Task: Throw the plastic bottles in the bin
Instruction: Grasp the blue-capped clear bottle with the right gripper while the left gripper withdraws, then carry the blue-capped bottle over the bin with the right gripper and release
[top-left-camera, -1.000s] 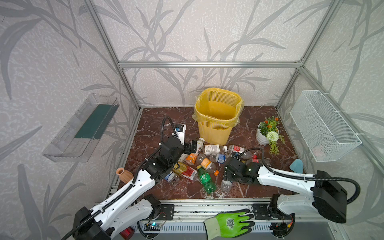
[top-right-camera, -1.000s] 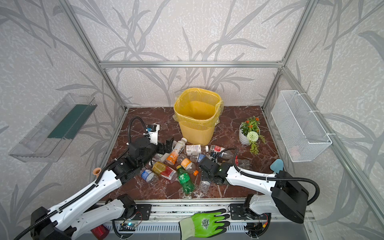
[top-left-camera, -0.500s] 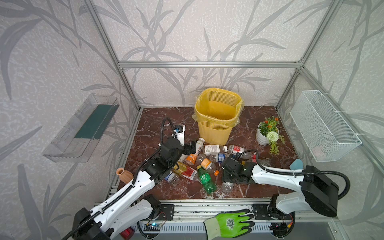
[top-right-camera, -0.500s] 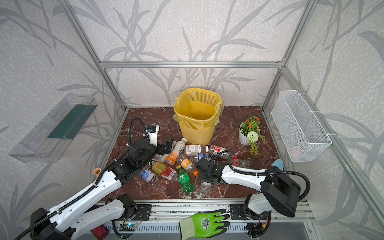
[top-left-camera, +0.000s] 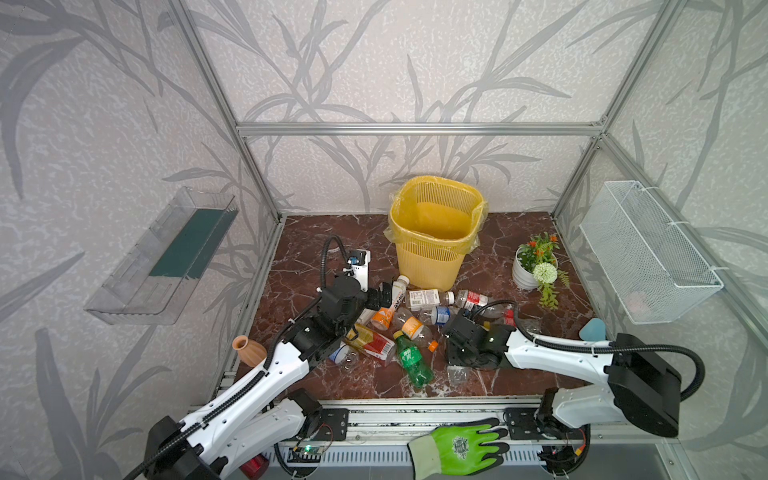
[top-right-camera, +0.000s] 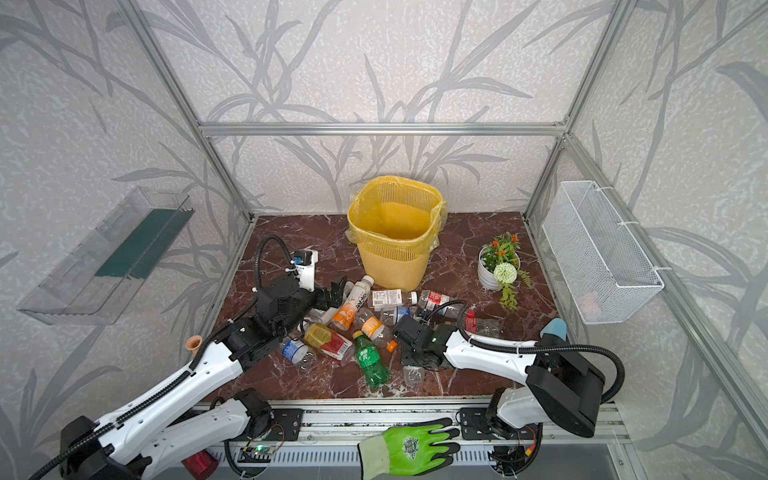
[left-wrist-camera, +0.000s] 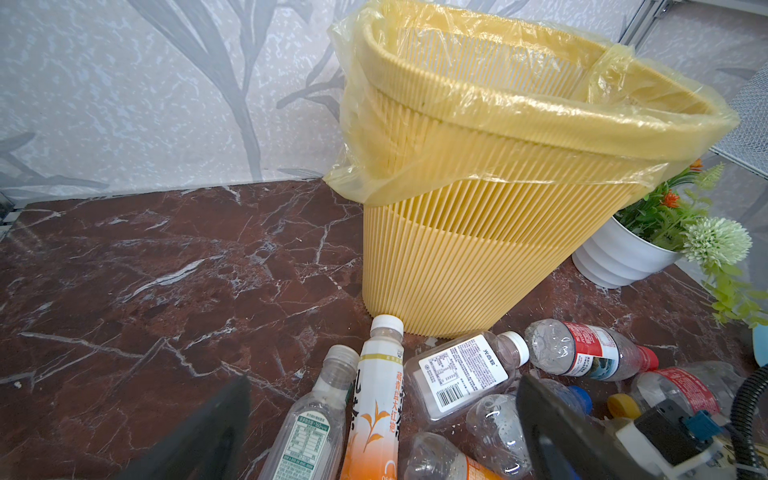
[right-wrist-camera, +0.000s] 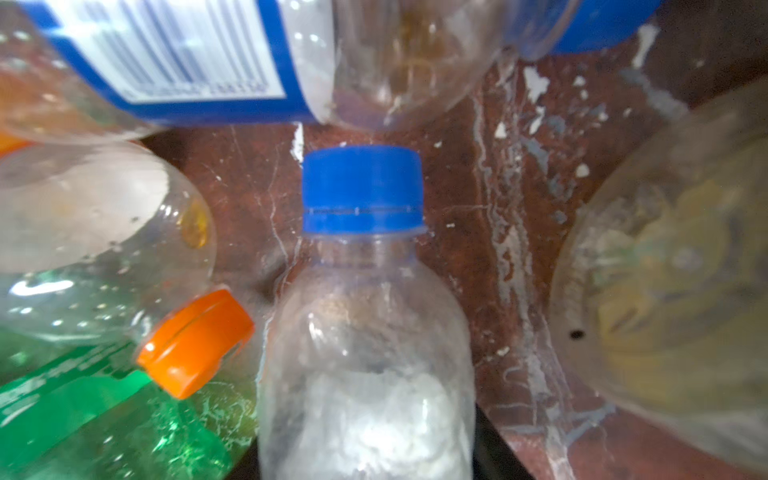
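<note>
Several plastic bottles lie in a heap on the brown marble floor in front of the yellow bin (top-left-camera: 428, 253) (top-right-camera: 390, 257) (left-wrist-camera: 478, 257). My left gripper (top-left-camera: 384, 293) (top-right-camera: 336, 293) (left-wrist-camera: 382, 432) hovers open over the heap's far left; a white-and-orange tea bottle (left-wrist-camera: 374, 411) and a clear green-labelled bottle (left-wrist-camera: 309, 432) lie below its fingers. My right gripper (top-left-camera: 455, 359) (top-right-camera: 409, 359) (right-wrist-camera: 365, 436) is low at the heap's near right, shut on a clear blue-capped bottle (right-wrist-camera: 361, 311). A green bottle (top-left-camera: 411, 361) (right-wrist-camera: 83, 415) lies beside it.
A white pot of flowers (top-left-camera: 534, 266) stands right of the bin. A tan vase (top-left-camera: 248, 351) sits at the near left edge. A wire basket (top-left-camera: 648, 253) hangs on the right wall, an acrylic tray (top-left-camera: 166, 257) on the left. A green glove (top-left-camera: 457, 446) lies on the front rail.
My right gripper has closed on the clear blue-capped bottle, and that arm has shifted slightly. The left arm has not moved.
</note>
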